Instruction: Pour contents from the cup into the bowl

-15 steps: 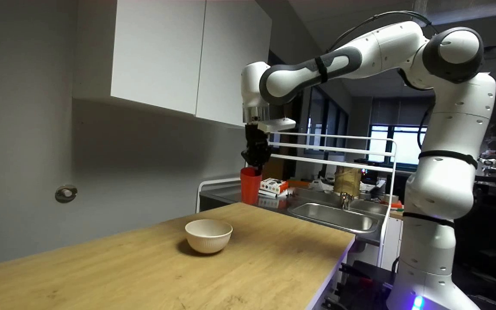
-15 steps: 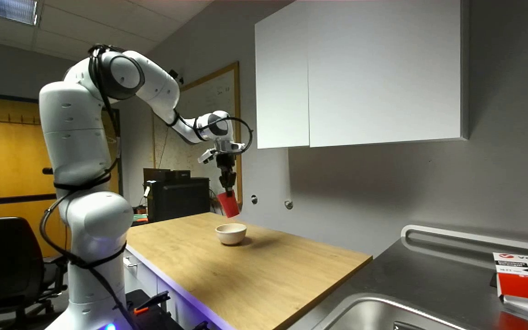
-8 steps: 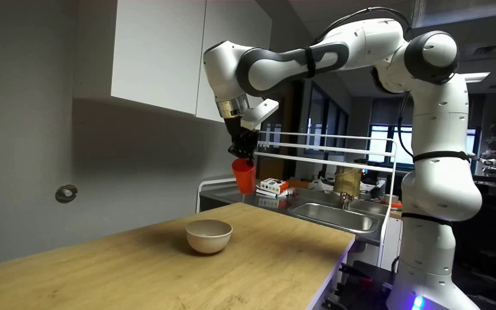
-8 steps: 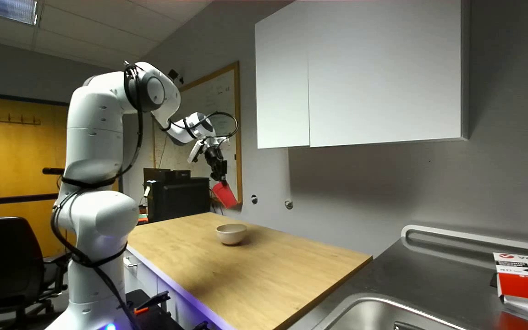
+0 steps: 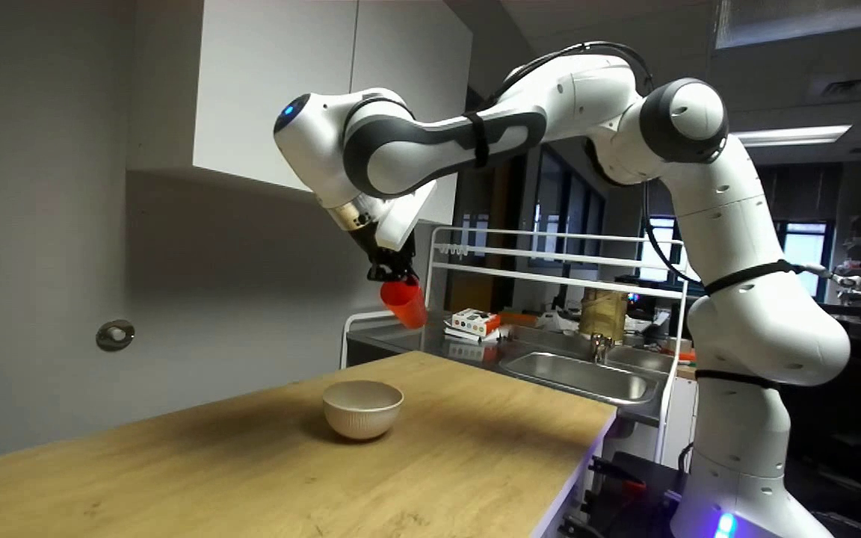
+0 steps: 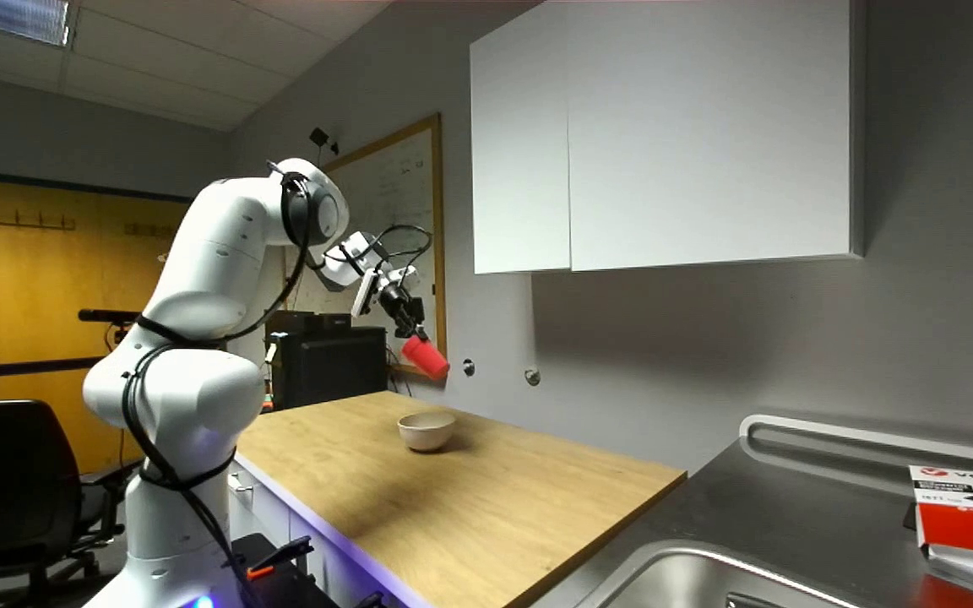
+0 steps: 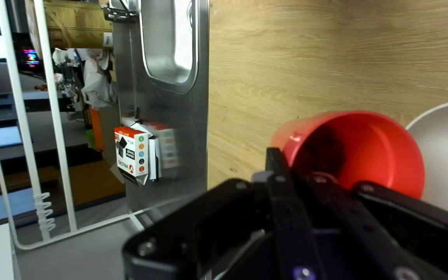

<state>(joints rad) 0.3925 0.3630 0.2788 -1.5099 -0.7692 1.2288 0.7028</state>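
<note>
Red cup (image 6: 425,357) | tilted in jaws | dark patch (image 7: 322,149) inside: wrist view only

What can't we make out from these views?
What is inside the cup: wrist view, the dark patch within is too shadowed to identify.
Part of the cup's rim: wrist view, covered by the hand.
Full outline of the bowl: wrist view, cut off by the right edge and partly behind the cup.
Rest of the sink: an exterior view, cut off by the bottom edge.
</note>
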